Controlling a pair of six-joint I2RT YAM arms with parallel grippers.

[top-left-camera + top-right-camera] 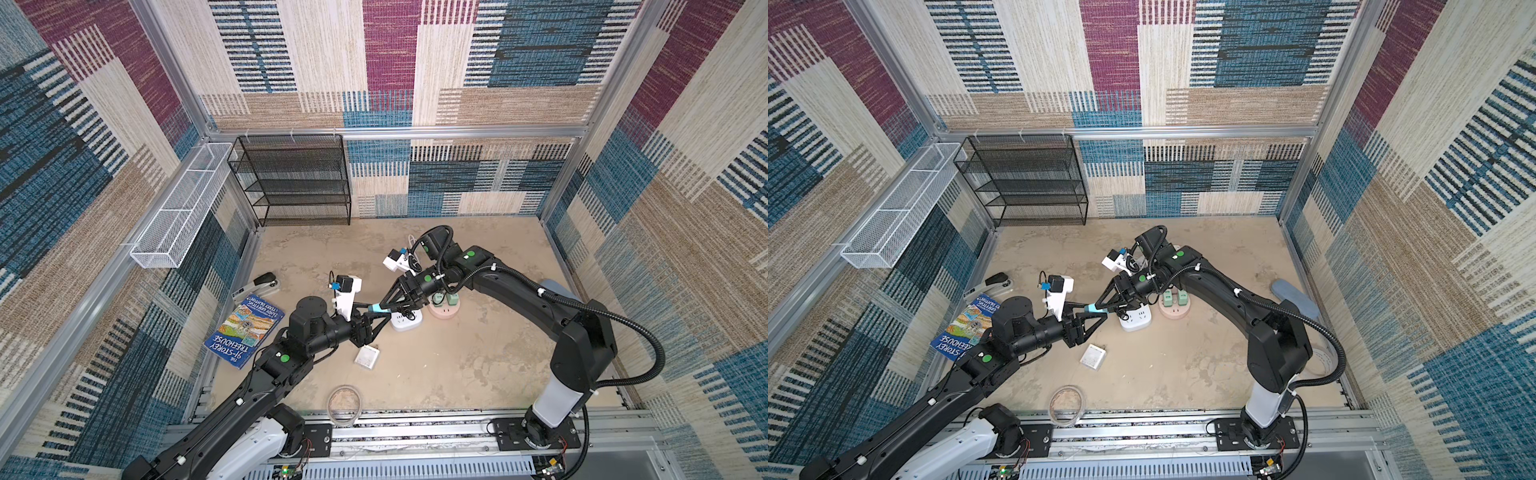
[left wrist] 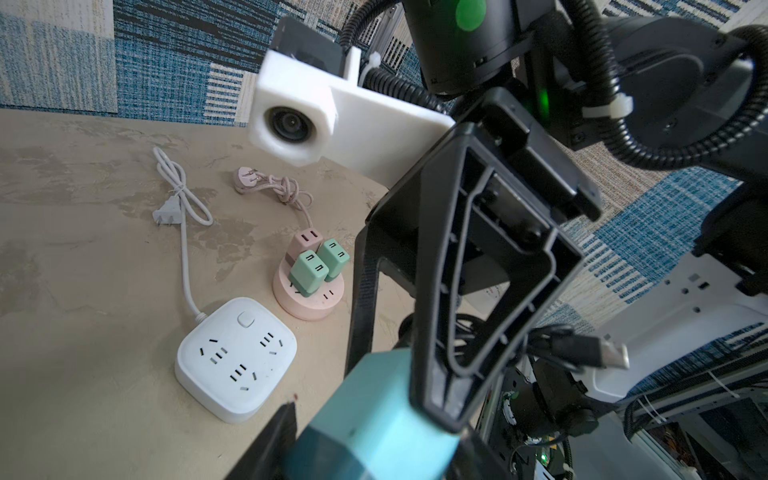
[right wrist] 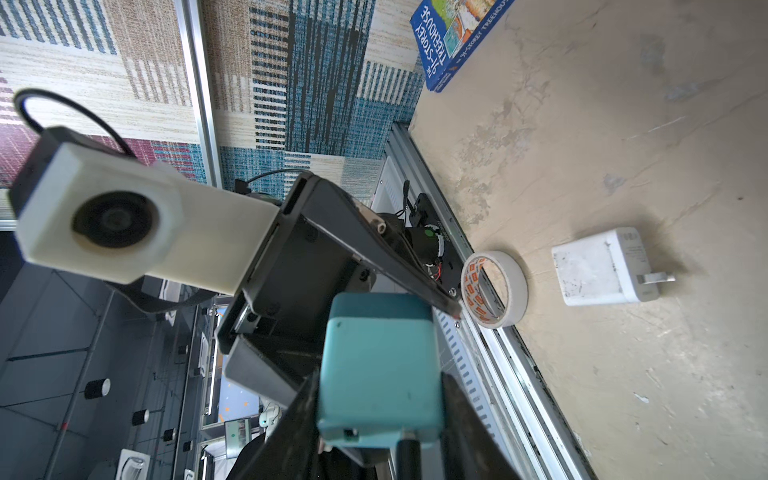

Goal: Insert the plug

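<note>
On desk (image 1: 478, 365): round power strip (image 1: 445, 311) was placed just right of square power strip (image 1: 406, 323); charger (image 1: 368, 358) was laid front-left of it, tape roll (image 1: 331, 404) at front edge. Book (image 1: 244, 330) was set left, stapler (image 1: 259, 284) behind it, shelf (image 1: 291, 178) at back-left.

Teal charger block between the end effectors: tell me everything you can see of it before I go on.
The teal charger block is boxy matte-looking plastic with rounded corners, darker at one end. It is held off the table, roughly level, near the white power strip. The right end effector clamps it, a finger on each side, and a black cable leaves that end. The left end effector brackets the other end; whether it grips is unclear. No prongs show.
</note>
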